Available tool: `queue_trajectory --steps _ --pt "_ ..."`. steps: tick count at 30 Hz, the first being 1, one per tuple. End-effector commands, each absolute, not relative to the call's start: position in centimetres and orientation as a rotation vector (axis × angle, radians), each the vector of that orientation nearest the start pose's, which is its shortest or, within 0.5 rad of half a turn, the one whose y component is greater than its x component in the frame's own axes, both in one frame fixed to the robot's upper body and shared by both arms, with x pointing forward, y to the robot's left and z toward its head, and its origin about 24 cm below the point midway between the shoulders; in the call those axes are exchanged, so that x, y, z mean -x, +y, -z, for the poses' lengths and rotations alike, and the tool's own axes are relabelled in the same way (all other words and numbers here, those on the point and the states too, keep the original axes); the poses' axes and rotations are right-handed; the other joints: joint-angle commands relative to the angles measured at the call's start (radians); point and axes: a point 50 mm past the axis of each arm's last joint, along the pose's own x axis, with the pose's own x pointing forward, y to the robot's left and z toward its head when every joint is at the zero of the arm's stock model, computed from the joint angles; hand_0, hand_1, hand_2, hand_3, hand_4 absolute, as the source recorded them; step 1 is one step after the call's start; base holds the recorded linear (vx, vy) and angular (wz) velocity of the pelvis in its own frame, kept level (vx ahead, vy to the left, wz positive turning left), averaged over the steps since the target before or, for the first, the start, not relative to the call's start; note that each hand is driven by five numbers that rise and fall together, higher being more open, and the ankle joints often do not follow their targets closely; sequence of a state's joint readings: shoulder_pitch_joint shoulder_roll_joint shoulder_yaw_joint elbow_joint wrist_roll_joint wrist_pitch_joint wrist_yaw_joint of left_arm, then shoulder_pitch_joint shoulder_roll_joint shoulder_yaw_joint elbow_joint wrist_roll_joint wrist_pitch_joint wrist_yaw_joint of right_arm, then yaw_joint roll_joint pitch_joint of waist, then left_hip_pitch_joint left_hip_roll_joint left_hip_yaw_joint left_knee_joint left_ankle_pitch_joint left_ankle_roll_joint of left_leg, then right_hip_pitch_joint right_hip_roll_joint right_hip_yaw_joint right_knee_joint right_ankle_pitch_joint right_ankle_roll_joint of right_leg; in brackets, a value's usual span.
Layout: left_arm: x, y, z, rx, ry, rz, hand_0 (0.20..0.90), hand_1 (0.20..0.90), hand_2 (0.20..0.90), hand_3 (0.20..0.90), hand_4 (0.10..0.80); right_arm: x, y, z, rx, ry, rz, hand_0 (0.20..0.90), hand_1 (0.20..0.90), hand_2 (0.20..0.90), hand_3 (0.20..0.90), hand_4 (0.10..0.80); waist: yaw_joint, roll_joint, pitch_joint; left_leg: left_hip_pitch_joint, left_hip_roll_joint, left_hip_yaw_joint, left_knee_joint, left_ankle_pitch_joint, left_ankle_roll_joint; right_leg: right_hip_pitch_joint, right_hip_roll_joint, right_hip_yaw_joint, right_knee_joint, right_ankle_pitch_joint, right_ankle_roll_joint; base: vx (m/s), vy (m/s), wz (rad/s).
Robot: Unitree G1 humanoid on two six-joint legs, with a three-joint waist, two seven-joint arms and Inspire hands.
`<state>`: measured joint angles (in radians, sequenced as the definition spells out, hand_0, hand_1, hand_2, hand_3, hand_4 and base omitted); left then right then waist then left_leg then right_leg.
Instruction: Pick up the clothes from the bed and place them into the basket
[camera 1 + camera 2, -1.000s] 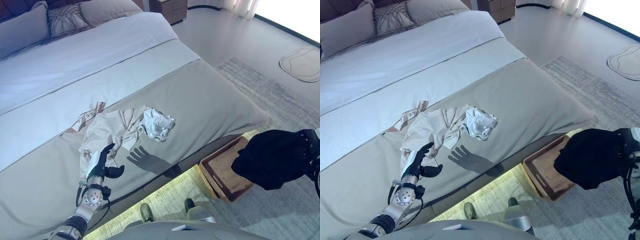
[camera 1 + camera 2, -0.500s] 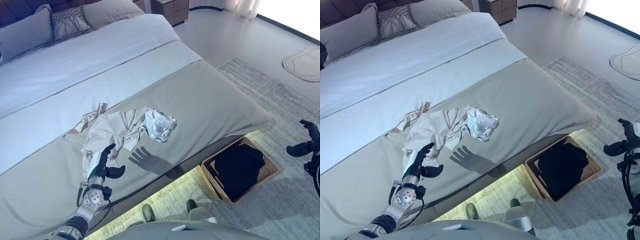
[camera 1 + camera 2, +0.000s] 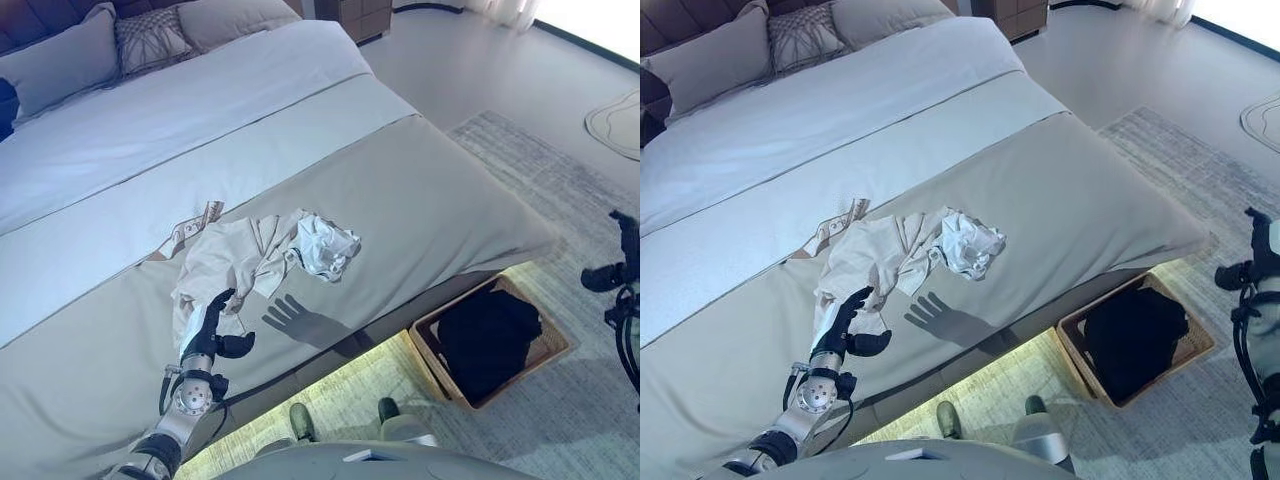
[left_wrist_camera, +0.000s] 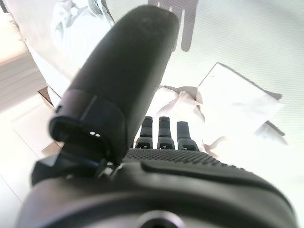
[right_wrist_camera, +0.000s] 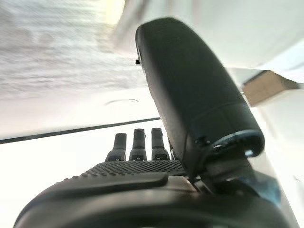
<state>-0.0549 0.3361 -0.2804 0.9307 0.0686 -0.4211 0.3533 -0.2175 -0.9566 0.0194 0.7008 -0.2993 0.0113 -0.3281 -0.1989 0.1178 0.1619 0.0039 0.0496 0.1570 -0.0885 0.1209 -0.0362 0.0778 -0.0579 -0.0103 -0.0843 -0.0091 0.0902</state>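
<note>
A crumpled heap of cream and white clothes lies on the beige foot of the bed. My left hand hovers open just in front of the heap's near edge, fingers straight, holding nothing. A black garment lies inside the brown basket on the floor beside the bed. My right hand is up at the far right, beyond the basket, open and empty; its wrist view shows straight fingers.
Pillows line the headboard at the far end. A grey rug covers the floor by the bed, with a small light mat further off. A nightstand stands behind the bed's corner.
The black garment left my right hand and dropped into the basket; the right hand then rose away, open, to the far right. The left hand stayed by the clothes heap.
</note>
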Motion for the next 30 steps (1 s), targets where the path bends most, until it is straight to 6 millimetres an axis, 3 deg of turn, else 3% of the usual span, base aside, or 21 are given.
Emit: queue_trajectory --steps 1,10,18,30 --pt "-22.5 24.0 5.8 -0.529 0.218 -0.173 0.9 0.9 0.9 0.9 0.8 -28.6 -39.0 -17.4 1.291 -0.051 0.688 0.9 0.9 0.9 0.9 0.8 0.073 -0.068 -0.002 0.071 -0.004 -0.038 0.063 -0.147 -0.016 -0.115 0.008 -0.028 0.173 -0.014 -0.04 -0.034 0.053 0.15" --pt "-23.2 22.9 5.1 -0.499 0.153 -0.169 0.9 0.9 0.9 0.9 0.8 -32.6 -35.3 -21.5 1.345 -0.182 0.599 0.9 0.9 0.9 0.9 0.8 0.151 -0.038 0.083 0.003 -0.038 -0.112 0.074 -0.126 -0.02 -0.153 -0.011 -0.096 0.209 -0.04 -0.061 -0.021 0.021 0.23" --pt "-24.9 22.0 3.2 -0.46 0.039 -0.184 0.9 0.9 0.9 0.9 0.8 -35.5 -31.6 -24.6 1.401 -0.249 0.515 0.9 0.9 0.9 0.9 0.8 0.208 0.002 0.203 -0.098 -0.065 -0.174 0.117 -0.104 -0.015 -0.245 -0.021 -0.146 0.287 -0.07 -0.088 -0.066 0.0 0.21" --pt "-25.6 22.1 1.8 -0.426 -0.026 -0.209 0.9 0.9 0.9 0.9 0.8 -37.6 -28.7 -24.3 1.448 -0.191 0.405 0.9 0.9 0.9 0.9 0.8 0.277 0.043 0.311 -0.215 -0.098 -0.237 0.153 -0.066 0.004 -0.359 -0.035 -0.205 0.401 -0.101 -0.109 -0.022 0.0 0.22"
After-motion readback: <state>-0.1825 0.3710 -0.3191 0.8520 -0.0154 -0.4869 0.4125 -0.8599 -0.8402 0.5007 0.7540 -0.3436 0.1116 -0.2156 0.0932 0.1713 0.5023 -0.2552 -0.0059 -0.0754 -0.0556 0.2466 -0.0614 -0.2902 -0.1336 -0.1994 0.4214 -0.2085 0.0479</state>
